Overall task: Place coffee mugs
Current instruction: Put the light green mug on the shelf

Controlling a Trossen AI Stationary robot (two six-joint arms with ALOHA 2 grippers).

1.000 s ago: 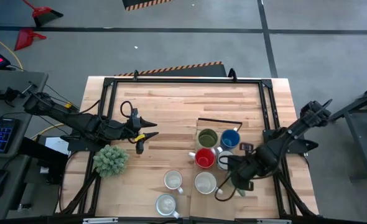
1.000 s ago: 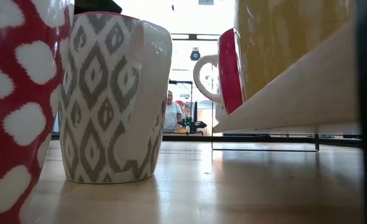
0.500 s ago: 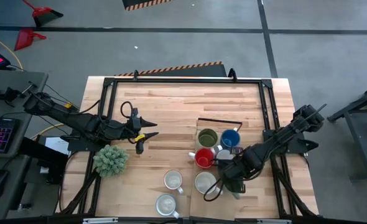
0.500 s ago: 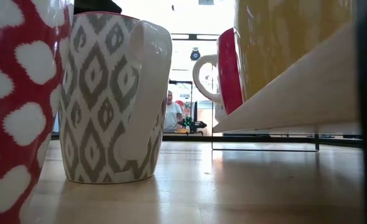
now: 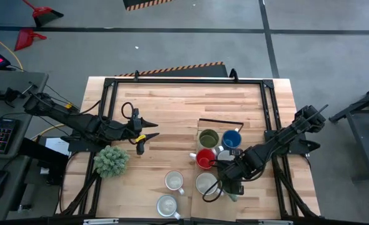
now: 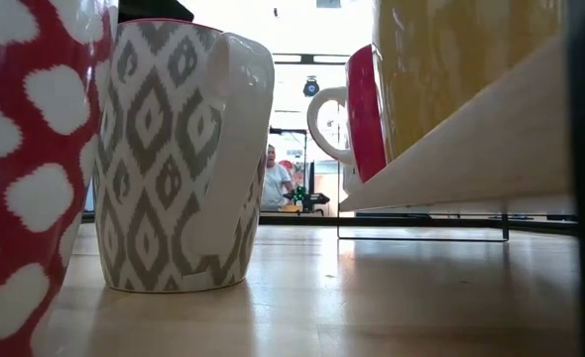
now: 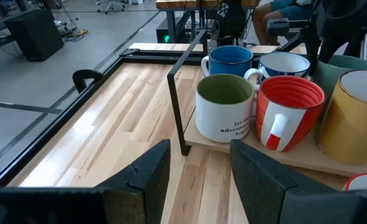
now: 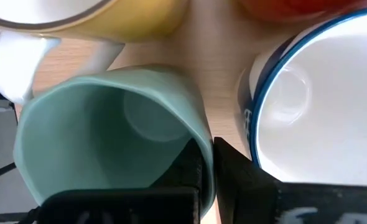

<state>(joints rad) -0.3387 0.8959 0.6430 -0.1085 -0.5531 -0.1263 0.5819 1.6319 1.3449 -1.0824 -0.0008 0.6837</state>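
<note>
The coffee mugs crowd the lower middle of the table in the overhead picture, most of them on a thin wooden board (image 7: 308, 157) raised a little off the tabletop. Nearest, at the bottom of that picture, two pale mugs stand on the bare wood: one at the lower centre (image 5: 166, 205) and one just above it (image 5: 174, 181). In the table-level picture a red mug with white spots (image 6: 25, 149) fills the left edge, and a grey-and-white patterned mug (image 6: 178, 159) stands just beside it.

To their right in the overhead picture the right gripper (image 5: 225, 186) reaches in over the board's near end, beside the cream mug (image 5: 206, 183). Its wrist camera shows the jaws pinched on the rim wall of a pale teal mug (image 8: 109, 137), one finger (image 8: 246, 180) outside the wall and the other inside. That mug sits close to a white mug with a blue rim (image 8: 320, 99) and a yellowish mug with a white handle (image 8: 78, 25).

Farther back on the board stand the red mug (image 5: 204, 158), the olive green mug (image 5: 209, 138) and the blue mug (image 5: 231, 139). A dark wire frame (image 7: 178, 93) rises at the board's far side.

The left gripper (image 5: 141, 135) hangs over the wood at centre left of the overhead picture, well apart from the mugs, with its fingers (image 7: 147, 171) spread and nothing between them. A bushy green artificial plant (image 5: 111, 160) stands just below it in the picture.

Beyond the table, a person (image 6: 272, 178) shows small in the room behind.
</note>
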